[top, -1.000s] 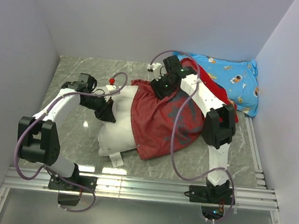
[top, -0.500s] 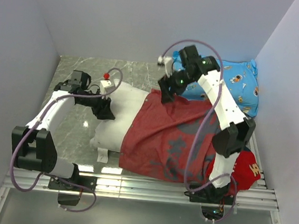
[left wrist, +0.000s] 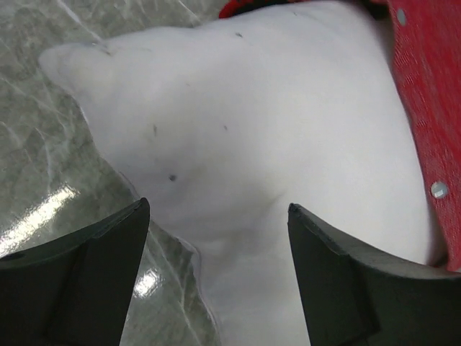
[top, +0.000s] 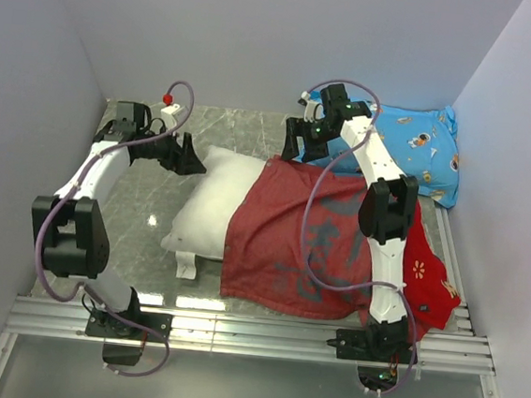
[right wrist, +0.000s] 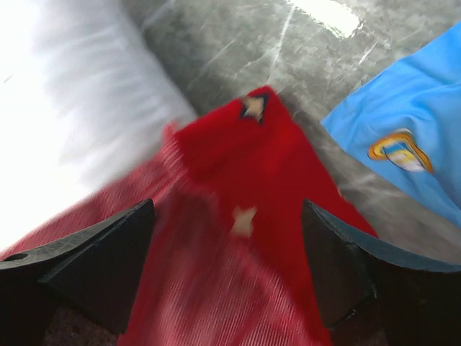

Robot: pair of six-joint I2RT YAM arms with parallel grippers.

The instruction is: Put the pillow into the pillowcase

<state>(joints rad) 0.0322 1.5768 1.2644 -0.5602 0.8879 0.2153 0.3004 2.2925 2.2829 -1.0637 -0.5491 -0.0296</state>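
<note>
Closest to us is a metal rail where the two arms are bolted on. Just past it, the pillowcase lies spread out on the grey stone table. Most of it shows a dull red side with dark grey marks. Its near right corner is bright red with a little yellow print, and that corner hangs over the rail. The pillow is white and puffy and lies in the middle of the table. Its left half sticks out bare. Its right half is covered by the red cloth, and I cannot tell if that half is inside the pillowcase or only under it. A small white tab pokes out at the pillow's near edge. A bit farther back, the left claw hangs over the far left corner of the pillow. In the left wrist view the left claw is wide, with nothing in it and the pillow below. The right claw hangs over the far corner of the pillowcase. In the right wrist view the right claw is wide too, holding nothing, with the red pillowcase under it. Farthest back on the right, a blue cartoon pillow lies by the wall.
</note>
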